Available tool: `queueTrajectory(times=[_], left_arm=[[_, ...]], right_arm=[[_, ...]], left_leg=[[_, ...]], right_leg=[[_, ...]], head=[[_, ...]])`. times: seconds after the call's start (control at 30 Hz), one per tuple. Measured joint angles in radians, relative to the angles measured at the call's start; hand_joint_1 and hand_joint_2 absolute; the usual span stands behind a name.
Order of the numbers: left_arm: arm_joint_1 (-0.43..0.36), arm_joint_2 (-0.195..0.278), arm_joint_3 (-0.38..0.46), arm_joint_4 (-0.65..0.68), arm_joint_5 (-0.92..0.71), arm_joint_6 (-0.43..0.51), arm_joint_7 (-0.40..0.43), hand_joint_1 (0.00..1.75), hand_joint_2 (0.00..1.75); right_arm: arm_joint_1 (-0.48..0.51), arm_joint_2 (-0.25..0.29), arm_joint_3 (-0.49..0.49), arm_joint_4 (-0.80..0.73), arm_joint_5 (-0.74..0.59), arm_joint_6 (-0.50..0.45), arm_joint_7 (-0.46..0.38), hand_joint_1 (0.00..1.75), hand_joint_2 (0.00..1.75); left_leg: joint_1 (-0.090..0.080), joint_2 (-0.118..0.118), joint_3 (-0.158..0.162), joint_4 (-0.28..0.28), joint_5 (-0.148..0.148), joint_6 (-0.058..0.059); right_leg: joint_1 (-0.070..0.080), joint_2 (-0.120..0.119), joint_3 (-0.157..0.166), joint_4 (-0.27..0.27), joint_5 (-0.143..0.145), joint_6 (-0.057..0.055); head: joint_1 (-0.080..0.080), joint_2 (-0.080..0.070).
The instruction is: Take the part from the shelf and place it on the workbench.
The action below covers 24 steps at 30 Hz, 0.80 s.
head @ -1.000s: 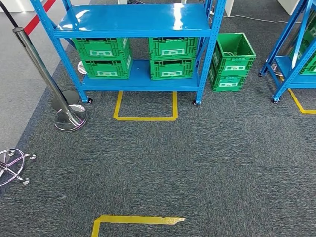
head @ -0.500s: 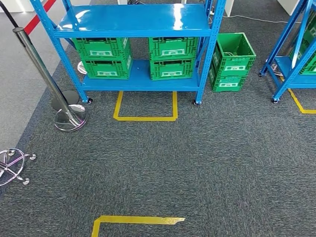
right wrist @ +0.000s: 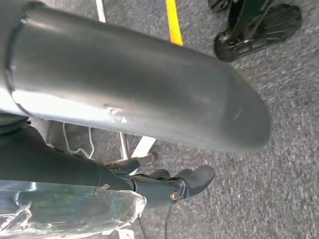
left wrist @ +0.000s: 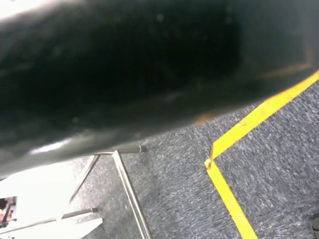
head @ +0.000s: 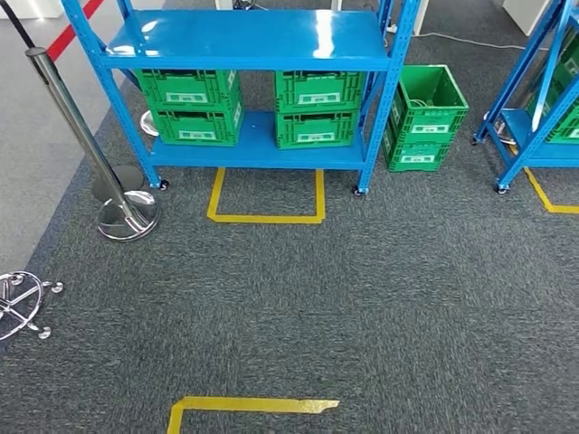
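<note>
Head view: the blue shelf (head: 252, 41) stands ahead, w/ green crates on its low board. Two are on the left (head: 193, 107), two on the right (head: 317, 108). Two more green crates sit stacked on the carpet just beside the shelf's right post. I can't see the part itself; I guess it's in a crate, but can't tell which. A yellow tape box (head: 266, 194) marks the floor right in front of the shelf. The step now looks like walking up to the shelf. To do it well: go straight, stop at the tape box, stay away from the shiny pole stand (head: 127, 217) on the left.

Left wrist view: carpet, yellow tape, thin metal legs. Left hand: can't tell if it's loose or closed.

Right wrist view: the arm hangs down by the body. The right hand (right wrist: 177, 184) points at the floor, fingers bent a bit, apart, holding nothing.
</note>
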Motion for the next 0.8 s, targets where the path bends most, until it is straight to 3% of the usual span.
queueTrajectory(times=[0.07, 0.1, 0.13, 0.23, 0.3, 0.4, 0.47, 0.57, 0.6, 0.63, 0.7, 0.73, 0.8], left_arm=[[0.002, -0.001, 0.0, 0.0, 0.0, 0.0, 0.0, 0.0, 0.0], [0.003, -0.002, 0.0, 0.0, 0.0, 0.001, 0.0, 0.0, 0.0], [0.004, -0.002, 0.0, 0.0, 0.0, 0.001, 0.0, 0.0, 0.0], [0.004, -0.003, 0.0, 0.0, 0.0, 0.002, 0.0, 0.0, 0.0], [0.003, -0.003, 0.0, 0.0, 0.0, 0.003, 0.0, 0.0, 0.0], [0.002, -0.001, 0.0, -0.001, 0.0, 0.003, 0.002, 0.0, 0.0], [0.0, 0.0, 0.0, -0.002, 0.0, 0.004, 0.002, 0.0, 0.0], [-0.003, -0.002, 0.0, -0.002, 0.0, 0.004, 0.002, 0.0, 0.0], [-0.002, -0.002, 0.0, -0.002, 0.0, 0.004, 0.002, 0.0, 0.0], [0.0, -0.002, 0.0, -0.002, 0.0, 0.004, 0.002, 0.0, 0.0], [0.004, -0.002, 0.0, -0.002, 0.0, 0.004, 0.003, 0.0, 0.0], [0.004, -0.002, 0.0, -0.002, 0.0, 0.004, 0.003, 0.0, 0.0], [0.002, -0.001, 0.0, -0.002, 0.0, 0.004, 0.003, 0.0, 0.0]], right_arm=[[-0.001, 0.0, 0.0, 0.0, 0.001, 0.001, 0.0, 0.0, 0.0], [0.0, 0.0, 0.0, 0.0, 0.002, 0.001, 0.0, 0.0, 0.0], [0.002, 0.0, 0.0, 0.001, 0.003, 0.001, 0.0, 0.0, 0.0], [0.003, 0.0, 0.0, 0.001, 0.005, 0.002, 0.0, 0.0, 0.0], [0.002, 0.0, 0.0, 0.001, 0.006, 0.003, 0.0, 0.0, 0.0], [0.003, 0.0, 0.001, 0.002, 0.007, 0.003, 0.0, 0.0, 0.0], [0.004, 0.0, 0.0, 0.002, 0.007, 0.004, -0.001, 0.0, 0.0], [0.005, 0.0, 0.0, 0.002, 0.007, 0.004, -0.001, 0.0, 0.0], [0.006, 0.0, 0.0, 0.002, 0.007, 0.004, -0.001, 0.0, 0.0], [0.006, 0.0, 0.0, 0.002, 0.007, 0.004, -0.001, 0.0, 0.0], [0.005, 0.0, 0.0, 0.002, 0.008, 0.004, -0.001, 0.0, 0.0], [0.005, 0.0, 0.0, 0.002, 0.008, 0.004, -0.001, 0.0, 0.0], [0.005, 0.0, 0.0, 0.002, 0.008, 0.004, -0.001, 0.0, 0.0]], left_leg=[[-0.001, 0.008, 0.002, 0.001, -0.004, 0.001], [-0.001, 0.01, 0.005, 0.001, -0.007, -0.001], [0.0, 0.01, 0.009, 0.002, -0.011, -0.004], [0.0, 0.01, 0.028, 0.007, -0.031, -0.019], [-0.002, 0.01, 0.031, 0.012, -0.041, -0.03], [0.0, 0.014, 0.032, 0.019, -0.054, -0.04], [0.001, 0.04, 0.004, 0.082, -0.09, -0.051], [0.005, 0.069, -0.119, 0.288, -0.159, -0.062], [0.006, 0.071, -0.149, 0.325, -0.154, -0.063], [0.007, 0.071, -0.16, 0.324, -0.128, -0.061], [0.005, 0.074, -0.131, 0.219, -0.03, -0.051], [0.002, 0.078, -0.107, 0.158, 0.005, -0.045], [-0.003, 0.085, -0.072, 0.078, 0.021, -0.034]], right_leg=[[0.0, -0.01, -0.071, 0.124, -0.049, 0.004], [-0.001, -0.01, -0.089, 0.149, -0.047, 0.006], [-0.001, -0.011, -0.085, 0.132, -0.023, 0.008], [-0.004, -0.003, 0.006, -0.058, 0.081, 0.006], [-0.003, 0.003, 0.039, -0.115, 0.093, -0.005], [-0.001, -0.003, 0.046, -0.114, 0.085, -0.027], [-0.004, -0.013, 0.054, -0.117, 0.079, -0.041], [-0.001, -0.028, 0.066, -0.118, 0.065, -0.051], [-0.001, -0.031, 0.072, -0.118, 0.06, -0.051], [-0.001, -0.033, 0.08, -0.118, 0.054, -0.051], [0.0, -0.036, 0.099, -0.118, 0.039, -0.047], [0.002, -0.037, 0.106, -0.119, 0.031, -0.042], [0.005, -0.041, 0.11, -0.12, 0.018, -0.032]], head=[[0.002, 0.0], [0.002, 0.0], [0.002, 0.0], [0.003, 0.0], [0.002, 0.0], [-0.001, 0.0], [-0.007, 0.0], [-0.014, 0.0], [-0.014, 0.0], [-0.014, 0.0], [-0.014, 0.0], [-0.014, 0.0], [-0.014, 0.0]])
